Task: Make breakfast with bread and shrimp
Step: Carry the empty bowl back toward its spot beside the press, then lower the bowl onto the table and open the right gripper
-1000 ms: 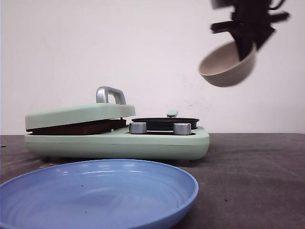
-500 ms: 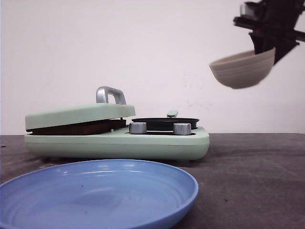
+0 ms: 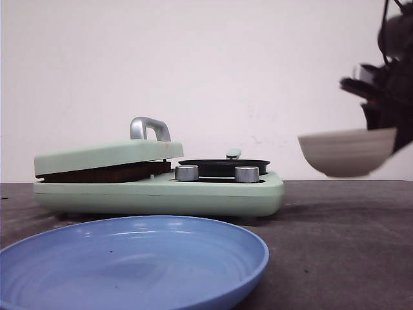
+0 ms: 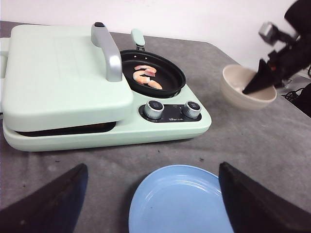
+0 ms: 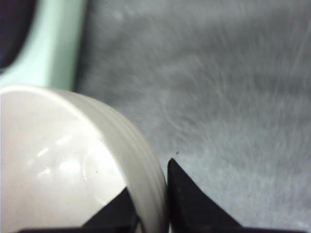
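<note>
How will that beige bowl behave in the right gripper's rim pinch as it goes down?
The beige bowl looks rigid and glazed, so probably slippery: the right gripper pinches only its thin rim wall. Held by one edge, it may pivot. Its rounded base could rock on the table if released early.

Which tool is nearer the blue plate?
Left. The left tool hangs open directly over the blue plate. The right tool is off past the cooker's knob end, clamped on the beige bowl.

bare table right of cooker, seemingly
</note>
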{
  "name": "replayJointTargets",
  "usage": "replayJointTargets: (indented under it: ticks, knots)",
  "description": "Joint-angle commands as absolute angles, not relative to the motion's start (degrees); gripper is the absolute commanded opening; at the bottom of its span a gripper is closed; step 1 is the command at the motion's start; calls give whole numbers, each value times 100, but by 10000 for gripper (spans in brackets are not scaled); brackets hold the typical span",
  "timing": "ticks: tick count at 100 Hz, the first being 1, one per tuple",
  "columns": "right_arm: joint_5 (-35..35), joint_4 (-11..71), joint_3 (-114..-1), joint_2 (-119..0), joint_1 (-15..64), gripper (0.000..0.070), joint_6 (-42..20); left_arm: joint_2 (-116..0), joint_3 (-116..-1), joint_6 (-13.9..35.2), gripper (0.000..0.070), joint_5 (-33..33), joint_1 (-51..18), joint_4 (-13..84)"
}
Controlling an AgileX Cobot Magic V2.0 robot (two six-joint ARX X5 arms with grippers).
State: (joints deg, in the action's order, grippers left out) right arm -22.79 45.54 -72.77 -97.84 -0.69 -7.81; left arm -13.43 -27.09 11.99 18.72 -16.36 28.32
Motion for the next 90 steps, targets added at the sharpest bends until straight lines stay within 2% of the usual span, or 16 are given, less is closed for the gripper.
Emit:
replayJointTargets:
  ticks: [1,42,90]
  knots:
    - [-2340,4379,-7179,-9835,-132,5,-902,-1347,-2757,1210,470,1824,-1651,2794]
    - [-2397,3765,-6556,-9863,-283,5,-1011,-1347,-2757,1214,470,1820,-1651,2794]
    - [-2161,3629,-6519,-9942,-320,4,-1011,-1347,-2757,1227,470,1815,-1651,2799]
